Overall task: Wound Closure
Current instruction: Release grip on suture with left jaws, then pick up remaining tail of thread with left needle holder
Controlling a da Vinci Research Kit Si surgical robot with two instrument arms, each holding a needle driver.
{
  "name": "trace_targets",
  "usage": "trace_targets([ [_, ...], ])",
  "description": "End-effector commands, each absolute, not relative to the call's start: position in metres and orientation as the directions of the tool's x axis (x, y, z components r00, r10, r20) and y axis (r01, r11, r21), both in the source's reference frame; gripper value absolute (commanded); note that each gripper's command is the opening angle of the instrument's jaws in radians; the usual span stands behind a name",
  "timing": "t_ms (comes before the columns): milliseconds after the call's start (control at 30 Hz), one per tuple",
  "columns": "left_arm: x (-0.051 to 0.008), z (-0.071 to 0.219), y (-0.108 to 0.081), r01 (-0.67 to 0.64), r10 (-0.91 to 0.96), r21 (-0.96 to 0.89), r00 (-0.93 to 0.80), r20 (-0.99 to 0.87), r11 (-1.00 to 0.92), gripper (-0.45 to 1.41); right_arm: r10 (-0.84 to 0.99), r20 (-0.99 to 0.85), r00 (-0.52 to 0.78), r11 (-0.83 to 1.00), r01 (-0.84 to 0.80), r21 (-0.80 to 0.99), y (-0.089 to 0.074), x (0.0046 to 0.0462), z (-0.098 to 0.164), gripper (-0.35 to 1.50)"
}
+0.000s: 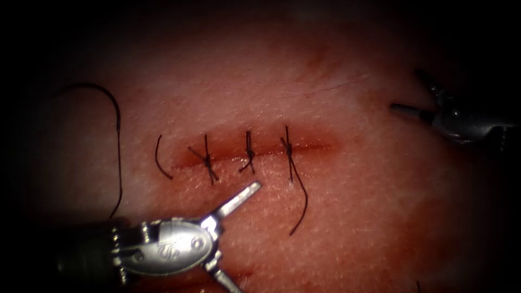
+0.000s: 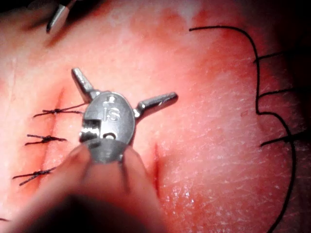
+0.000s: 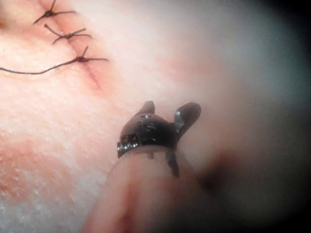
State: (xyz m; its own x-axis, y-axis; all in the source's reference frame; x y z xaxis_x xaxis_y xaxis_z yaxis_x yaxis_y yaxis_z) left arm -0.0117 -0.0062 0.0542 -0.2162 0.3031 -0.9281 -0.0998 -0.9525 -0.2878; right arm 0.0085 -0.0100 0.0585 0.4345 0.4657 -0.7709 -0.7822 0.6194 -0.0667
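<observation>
Your left tool [image 1: 233, 239] has its fingers [image 1: 239, 198] spread wide and holding nothing, just below the cut [image 1: 260, 154]. Your right tool [image 1: 420, 97] sits well to the cut's right, fingers open and empty too. Three knotted stitches [image 1: 248, 152] cross the cut in the tissue [image 1: 353, 206]. A loose thread [image 1: 116, 135] curves at the tissue's left edge; I cannot tell where the needle is.
</observation>
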Motion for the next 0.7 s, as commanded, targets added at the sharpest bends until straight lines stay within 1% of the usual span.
trace_targets([
  [33,-0.0118,0.0547,-0.0059,-0.115,0.309,-0.289,-0.226,-0.924,-0.95,0.96,0.465,-0.771,0.435,0.62,-0.781,-0.067,-0.0098,0.0092,0.0589,1.48],
  [100,-0.0116,0.055,-0.0055,-0.15,0.32,-0.289,-0.256,-0.912,-0.945,0.67,0.465,-0.77,0.436,0.62,-0.782,-0.067,-0.0098,0.0093,0.0589,1.48],
  [167,-0.012,0.0558,-0.0053,-0.188,0.375,-0.333,-0.279,-0.884,-0.924,0.61,0.466,-0.77,0.435,0.619,-0.783,-0.068,-0.0098,0.0094,0.0589,1.48],
  [267,-0.0132,0.0576,-0.0054,-0.246,0.497,-0.436,-0.307,-0.812,-0.865,0.61,0.469,-0.768,0.437,0.616,-0.784,-0.07,-0.01,0.0099,0.0588,1.48],
  [300,-0.0138,0.0584,-0.0055,-0.277,0.554,-0.485,-0.309,-0.773,-0.83,0.61,0.473,-0.762,0.441,0.618,-0.783,-0.07,-0.0101,0.0102,0.0587,1.46],
  [433,-0.0154,0.0608,-0.0062,-0.338,0.654,-0.562,-0.333,-0.679,-0.755,0.62,0.491,-0.744,0.453,0.623,-0.779,-0.063,-0.0106,0.011,0.0583,1.36],
  [567,-0.0165,0.0621,-0.0066,-0.373,0.703,-0.596,-0.39,-0.595,-0.711,0.69,0.51,-0.729,0.457,0.625,-0.779,-0.051,-0.0111,0.0115,0.0579,1.3],
  [700,-0.017,0.062,-0.007,-0.401,0.719,-0.599,-0.448,-0.532,-0.693,0.69,0.514,-0.724,0.46,0.626,-0.778,-0.051,-0.0114,0.0117,0.0575,1.23],
])
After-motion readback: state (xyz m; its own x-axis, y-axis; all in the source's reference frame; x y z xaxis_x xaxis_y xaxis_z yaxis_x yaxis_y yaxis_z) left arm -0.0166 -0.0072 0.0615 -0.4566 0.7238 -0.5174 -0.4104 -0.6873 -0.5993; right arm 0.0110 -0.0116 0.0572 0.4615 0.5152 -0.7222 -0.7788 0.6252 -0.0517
